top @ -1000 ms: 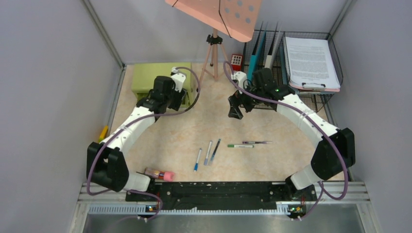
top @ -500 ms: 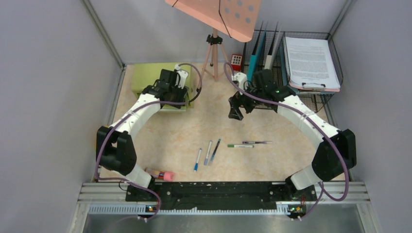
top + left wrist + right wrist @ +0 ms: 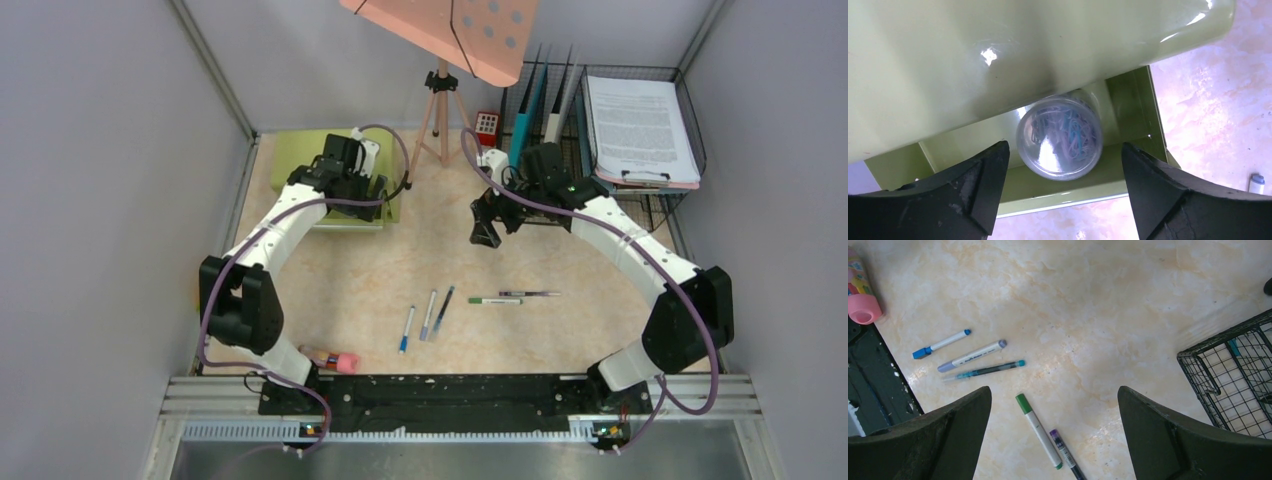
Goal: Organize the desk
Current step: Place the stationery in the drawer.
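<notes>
On the pale marbled desk (image 3: 340, 280) lie several pens: a blue marker (image 3: 407, 328), a grey pen (image 3: 429, 314), a teal pen (image 3: 443, 311), a green marker (image 3: 495, 300) and a purple pen (image 3: 529, 294). My left gripper (image 3: 358, 196) hangs open over the green cabinet's (image 3: 290, 150) pulled-out drawer (image 3: 1135, 100). A clear round tub of coloured paper clips (image 3: 1059, 138) rests in that drawer, touching neither finger (image 3: 973, 190). My right gripper (image 3: 487, 228) is open and empty above the desk, with the green marker (image 3: 1040, 432) and purple pen (image 3: 1064, 450) below it.
A pink-capped tube (image 3: 330, 358) lies by the black rail (image 3: 440, 390). A wire tray of papers (image 3: 640, 125), a file rack (image 3: 540, 100), a red calculator (image 3: 487, 125) and a tripod with a pink board (image 3: 440, 110) stand at the back. A yellow item (image 3: 212, 272) lies at the left wall.
My left arm has stayed over the cabinet and its jaws have widened; the clip tub now sits free in the drawer. The right arm has not moved.
</notes>
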Controlling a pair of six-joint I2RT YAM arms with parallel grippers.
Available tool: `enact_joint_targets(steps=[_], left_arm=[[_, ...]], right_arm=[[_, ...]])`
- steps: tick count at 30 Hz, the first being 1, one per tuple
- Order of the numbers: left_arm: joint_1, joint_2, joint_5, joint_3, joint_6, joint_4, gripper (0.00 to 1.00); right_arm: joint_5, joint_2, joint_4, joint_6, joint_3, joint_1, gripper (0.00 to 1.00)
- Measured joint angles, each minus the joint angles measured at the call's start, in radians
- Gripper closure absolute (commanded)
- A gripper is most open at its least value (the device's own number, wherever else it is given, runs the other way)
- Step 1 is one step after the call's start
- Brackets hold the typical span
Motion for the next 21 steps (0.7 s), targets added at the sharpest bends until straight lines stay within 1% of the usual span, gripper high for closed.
enact_joint_targets(steps=[5,13,18,21], left_arm=[[0.000,0.011,0.005,0.033,-0.003,-0.038,0.08],[0.000,-0.003,0.008,0.043,-0.003,-0.056,0.08],[0.005,-0.083,0.035,0.041,-0.003,-0.068,0.08],[0.011,-0.167,0.057,0.030,0.016,-0.068,0.07]], right_arm=[[-0.004,0.000,0.000,0.000,0.000,0.000,0.05],[-0.008,-0.003,0.002,0.000,-0.003,0.000,0.05],[-0.012,-0.003,0.007,0.000,-0.006,0.000,0.05],[-0.012,-0.003,0.007,0.000,-0.006,0.000,0.05]])
